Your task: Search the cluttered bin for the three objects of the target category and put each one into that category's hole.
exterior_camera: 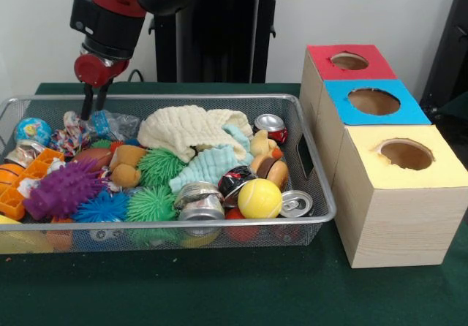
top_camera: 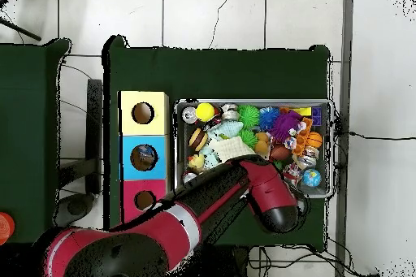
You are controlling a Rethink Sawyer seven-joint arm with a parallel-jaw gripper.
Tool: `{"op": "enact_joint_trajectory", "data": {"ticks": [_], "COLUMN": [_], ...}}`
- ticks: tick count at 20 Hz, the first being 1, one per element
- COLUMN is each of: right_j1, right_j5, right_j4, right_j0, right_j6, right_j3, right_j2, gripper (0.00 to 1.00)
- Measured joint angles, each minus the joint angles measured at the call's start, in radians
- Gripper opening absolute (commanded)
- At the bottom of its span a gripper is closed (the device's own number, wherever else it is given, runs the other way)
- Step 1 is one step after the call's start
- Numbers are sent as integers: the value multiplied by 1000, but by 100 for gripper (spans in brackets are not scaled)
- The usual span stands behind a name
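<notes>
The wire-mesh bin (exterior_camera: 219, 99) is full of toys, cans and a cream cloth. It also shows in the overhead view (top_camera: 253, 101). My gripper (exterior_camera: 93, 114) is open and reaches down into the bin's far left corner. Its dark fingers (exterior_camera: 86, 105) stand right beside a crumpled piece of clear plastic film (exterior_camera: 117, 125), touching or nearly so. A second silvery crinkled piece (exterior_camera: 25, 151) lies at the left wall. The blue-topped box's hole (exterior_camera: 374, 101) is to the right of the bin, and shows from above too (top_camera: 144, 157). In the overhead view my arm (top_camera: 244, 188) hides the gripper.
The red-topped box (exterior_camera: 349, 61) and the yellow-topped box (exterior_camera: 406, 154) flank the blue one. Metal cans (exterior_camera: 296, 204), a yellow ball (exterior_camera: 259, 198), green spiky balls (exterior_camera: 151, 203), a purple spiky toy (exterior_camera: 62, 192) and the cream cloth (exterior_camera: 186, 129) crowd the bin.
</notes>
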Motion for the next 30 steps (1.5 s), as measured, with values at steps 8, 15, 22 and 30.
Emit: {"op": "enact_joint_trajectory", "data": {"ticks": [8,15,22,30], "right_j1": [1,1,1,-14], "right_j5": [0,0,0,-2], "right_j4": [12,15,27,40], "right_j0": [40,48,14,-56], "right_j6": [21,86,103,103], "right_j3": [2,5,7,1], "right_j2": [0,1,23,74], "gripper": [100,100,100,0]}}
